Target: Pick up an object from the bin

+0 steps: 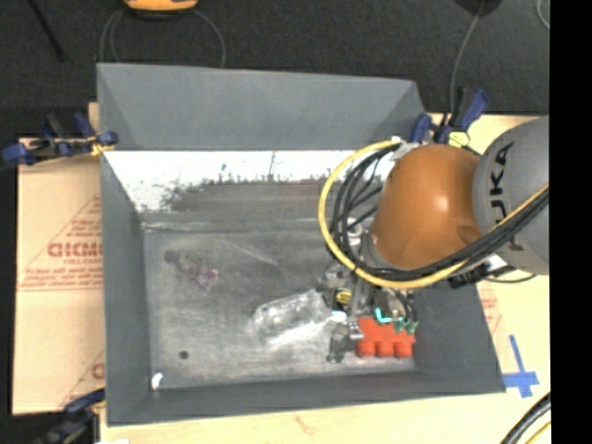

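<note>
Grey scuffed bin (231,354) | black carpet (277,17) beyond | fingers (337,346) apart by clear plastic piece (291,317)

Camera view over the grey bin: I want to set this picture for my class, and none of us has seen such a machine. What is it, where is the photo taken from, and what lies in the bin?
The one camera looks down on a grey metal bin from above, a little to one side. The robot arm reaches in from the right; the orange cover and looped cables belong to it. Its gripper, the grasping tool, is low at the bin's near right, between a crumpled clear plastic piece and a red block. Whether it grips either cannot be told. A small purplish clear thing lies farther left.
</note>
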{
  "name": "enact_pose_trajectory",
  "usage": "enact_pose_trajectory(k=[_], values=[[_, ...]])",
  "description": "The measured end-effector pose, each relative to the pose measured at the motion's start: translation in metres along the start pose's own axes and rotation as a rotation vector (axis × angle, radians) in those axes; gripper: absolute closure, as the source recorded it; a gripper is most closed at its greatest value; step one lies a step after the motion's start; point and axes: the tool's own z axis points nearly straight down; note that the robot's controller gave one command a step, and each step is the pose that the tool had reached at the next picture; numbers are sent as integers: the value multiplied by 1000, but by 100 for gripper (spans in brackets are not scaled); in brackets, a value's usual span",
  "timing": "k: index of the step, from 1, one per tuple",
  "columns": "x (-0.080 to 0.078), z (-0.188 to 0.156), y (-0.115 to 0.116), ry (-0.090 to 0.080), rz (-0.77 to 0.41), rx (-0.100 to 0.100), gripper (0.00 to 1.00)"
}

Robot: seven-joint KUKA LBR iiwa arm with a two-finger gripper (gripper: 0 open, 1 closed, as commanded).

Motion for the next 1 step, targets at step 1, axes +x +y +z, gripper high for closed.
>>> enact_pose_trajectory(k=[1], values=[[-20,90,-4,-11,176,-2,0]])
